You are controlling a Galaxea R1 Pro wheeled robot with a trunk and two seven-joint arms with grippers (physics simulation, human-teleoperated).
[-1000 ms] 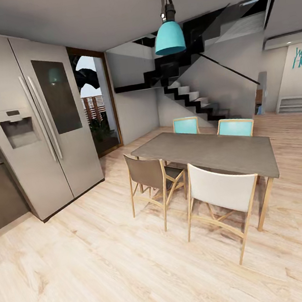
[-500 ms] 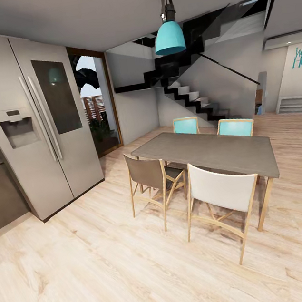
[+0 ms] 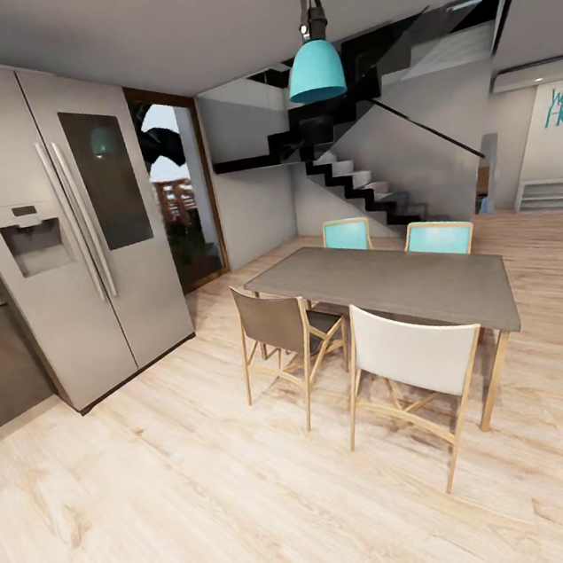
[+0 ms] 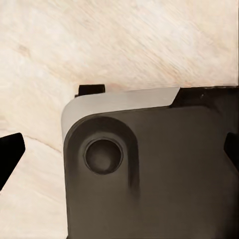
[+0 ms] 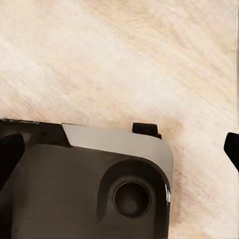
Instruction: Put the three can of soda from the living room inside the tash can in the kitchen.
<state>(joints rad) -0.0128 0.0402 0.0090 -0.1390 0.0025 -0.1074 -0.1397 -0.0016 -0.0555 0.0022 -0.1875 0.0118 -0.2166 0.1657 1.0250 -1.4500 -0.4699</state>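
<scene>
Pale wood floor (image 3: 215,506) nearest, running from beneath the camera across the whole room. Close below each wrist, a dark, rounded part of the robot's base (image 4: 149,174) over those same planks. Black fingertips at the edges of both wrist views, set wide apart with only floor and the robot's base between: jaws of the left gripper (image 4: 119,149) and right gripper (image 5: 119,149) spread and holding nothing.

Further off, steel fridge (image 3: 77,230) on the left, marking the kitchen. Grey dining table (image 3: 389,284) ringed by four chairs, the white chair (image 3: 418,361) closest. Beyond, teal pendant lamp (image 3: 314,66), dark staircase (image 3: 366,180), glass door (image 3: 182,197).

No soda cans or bin here to describe; cans presumably off in the living room.

Risks: clipping chair legs or fridge corner while driving out; wrong turn costing time.
</scene>
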